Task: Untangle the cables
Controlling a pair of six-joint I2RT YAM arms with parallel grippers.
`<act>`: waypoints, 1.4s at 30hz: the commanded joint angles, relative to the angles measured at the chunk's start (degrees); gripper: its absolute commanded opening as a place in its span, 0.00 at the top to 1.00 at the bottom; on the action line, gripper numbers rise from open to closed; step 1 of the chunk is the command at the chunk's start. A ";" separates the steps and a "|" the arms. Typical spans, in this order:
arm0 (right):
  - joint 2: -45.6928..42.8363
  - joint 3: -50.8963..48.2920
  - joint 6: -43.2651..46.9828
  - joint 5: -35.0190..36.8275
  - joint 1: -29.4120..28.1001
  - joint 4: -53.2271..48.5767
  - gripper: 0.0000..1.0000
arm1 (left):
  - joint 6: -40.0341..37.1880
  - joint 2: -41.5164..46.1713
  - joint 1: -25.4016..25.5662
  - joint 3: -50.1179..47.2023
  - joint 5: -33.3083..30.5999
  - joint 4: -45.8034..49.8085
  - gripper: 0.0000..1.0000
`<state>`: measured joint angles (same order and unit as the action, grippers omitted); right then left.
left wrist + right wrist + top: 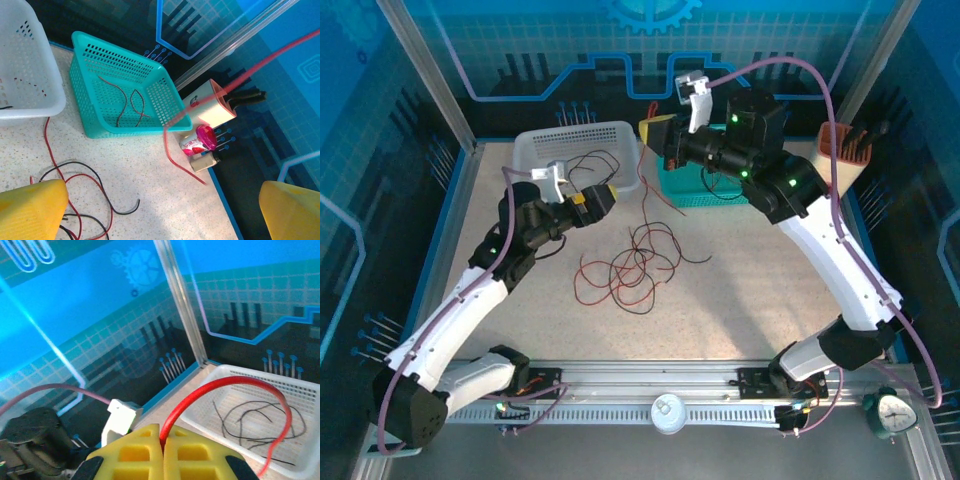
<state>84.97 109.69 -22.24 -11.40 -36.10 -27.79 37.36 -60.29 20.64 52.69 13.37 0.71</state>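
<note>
Two claws hover over the table (740, 290): the right claw (162, 440) is pinched tight on a red cable (225, 382) raised beside the white basket (300, 390), while the left claw (605, 198) gapes wide, holding nothing. Most cables (635, 265) lie in a loose red-and-black tangle mid-table, with black strands (250, 415) in the white basket and red strands (135, 102) in the teal basket (90, 130).

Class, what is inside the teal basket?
Inside the teal basket lie a few thin cables, red and dark, loose on its floor. Its near wall hides the floor's closest strip.
</note>
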 commanded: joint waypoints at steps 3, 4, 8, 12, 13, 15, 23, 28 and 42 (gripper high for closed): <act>0.29 -2.65 -0.55 -2.16 5.41 2.29 1.00 | -0.99 -0.96 0.76 2.33 -0.35 -1.49 0.01; 0.99 -2.68 -0.34 -2.58 6.58 2.58 1.00 | -1.02 -1.09 0.85 2.35 -0.42 -1.44 0.01; 4.87 -1.73 -0.33 -4.72 11.65 3.61 1.00 | -1.31 -1.50 1.01 2.53 -0.55 -1.17 0.01; 10.52 -0.07 0.56 -6.22 16.38 5.15 1.00 | -1.23 -1.77 1.31 2.59 -0.52 -1.12 0.01; 12.10 0.15 0.95 -7.04 17.50 5.88 1.00 | -1.24 -1.76 1.33 2.57 -0.53 -1.07 0.01; 15.02 0.59 1.29 -6.90 19.43 6.64 1.00 | -1.24 -1.80 1.58 2.35 -0.49 -1.07 0.01; 27.96 5.76 0.65 -9.99 23.50 8.98 1.00 | -1.15 -1.88 2.26 1.98 -0.71 -0.79 0.01; 32.65 7.89 -1.05 -11.75 23.13 8.14 1.00 | -1.33 -1.84 2.49 1.59 -1.13 -0.78 0.01; 43.06 6.47 -2.01 -2.58 25.72 3.18 1.00 | -0.79 -2.48 3.68 1.72 -1.24 -1.11 0.01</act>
<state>124.60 114.76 -24.53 -16.34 -11.62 -20.99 37.36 -62.70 23.81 53.19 12.73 0.71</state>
